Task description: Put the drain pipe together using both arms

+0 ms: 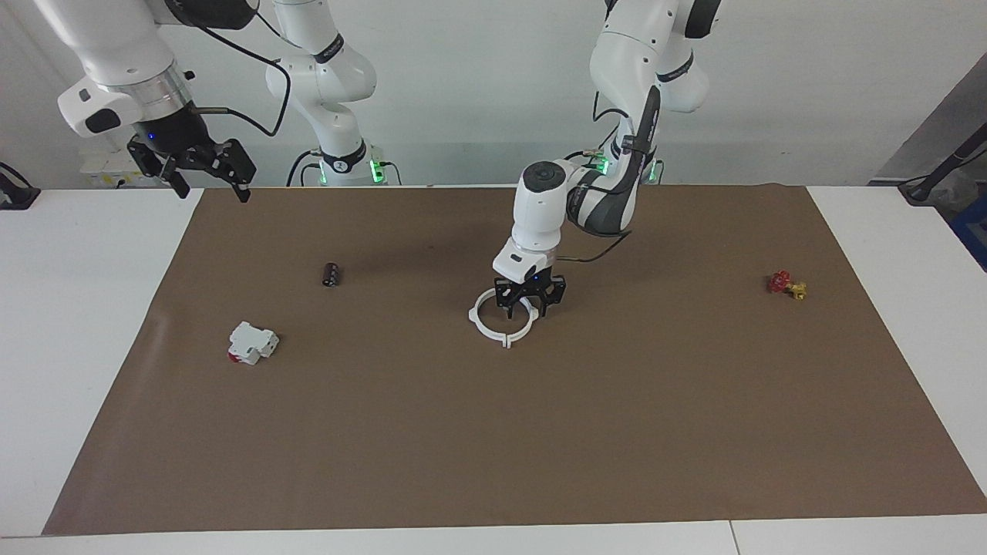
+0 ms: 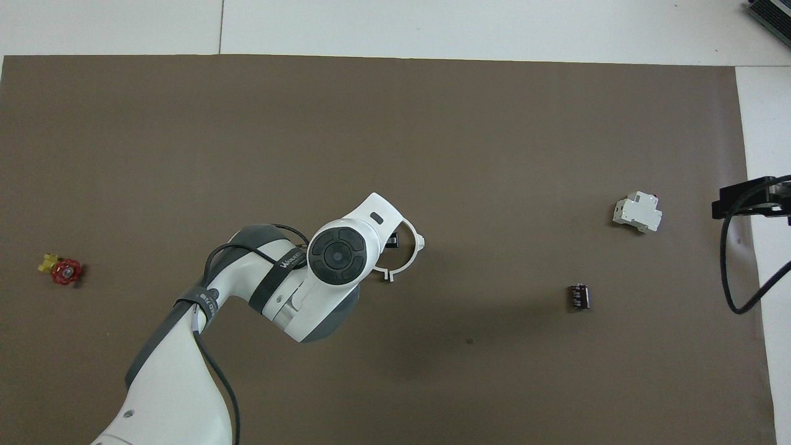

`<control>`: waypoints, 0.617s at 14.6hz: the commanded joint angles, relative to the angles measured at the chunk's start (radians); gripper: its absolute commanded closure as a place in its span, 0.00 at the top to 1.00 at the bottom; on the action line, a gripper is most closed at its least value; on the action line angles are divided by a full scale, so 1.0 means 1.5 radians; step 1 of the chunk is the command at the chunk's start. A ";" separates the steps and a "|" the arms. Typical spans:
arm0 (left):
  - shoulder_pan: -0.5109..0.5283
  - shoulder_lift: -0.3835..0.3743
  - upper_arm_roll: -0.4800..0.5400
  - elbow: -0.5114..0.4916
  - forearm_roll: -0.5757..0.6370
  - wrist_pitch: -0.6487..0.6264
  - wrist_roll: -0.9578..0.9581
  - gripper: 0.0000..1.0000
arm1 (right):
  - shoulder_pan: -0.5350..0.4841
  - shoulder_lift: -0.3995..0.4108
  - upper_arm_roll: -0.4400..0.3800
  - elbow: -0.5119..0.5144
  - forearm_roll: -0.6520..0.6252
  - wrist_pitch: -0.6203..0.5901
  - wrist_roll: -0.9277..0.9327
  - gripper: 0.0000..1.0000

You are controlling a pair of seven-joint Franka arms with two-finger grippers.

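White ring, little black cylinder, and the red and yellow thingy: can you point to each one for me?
white ring (image 1: pixel 488 331), facing view, on the rim's edge farthest from the robots.
black cylinder (image 1: pixel 331 274), facing view, on the middle of its body.
red and yellow valve (image 2: pixel 66 272), overhead view, on its red handwheel.
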 commanded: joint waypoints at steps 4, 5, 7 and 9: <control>-0.013 0.011 0.008 0.010 0.009 0.002 -0.018 0.74 | 0.000 -0.010 0.001 -0.005 0.007 -0.006 0.004 1.00; -0.013 0.011 0.008 0.010 0.009 0.000 -0.018 0.74 | 0.000 -0.010 0.001 -0.005 0.007 -0.006 0.005 1.00; -0.013 0.010 0.007 0.010 0.009 -0.001 -0.020 0.75 | 0.000 -0.010 0.001 -0.005 0.007 -0.006 0.004 1.00; -0.013 0.010 0.007 0.011 0.009 -0.001 -0.021 0.75 | 0.000 -0.010 0.001 -0.005 0.007 -0.006 0.004 1.00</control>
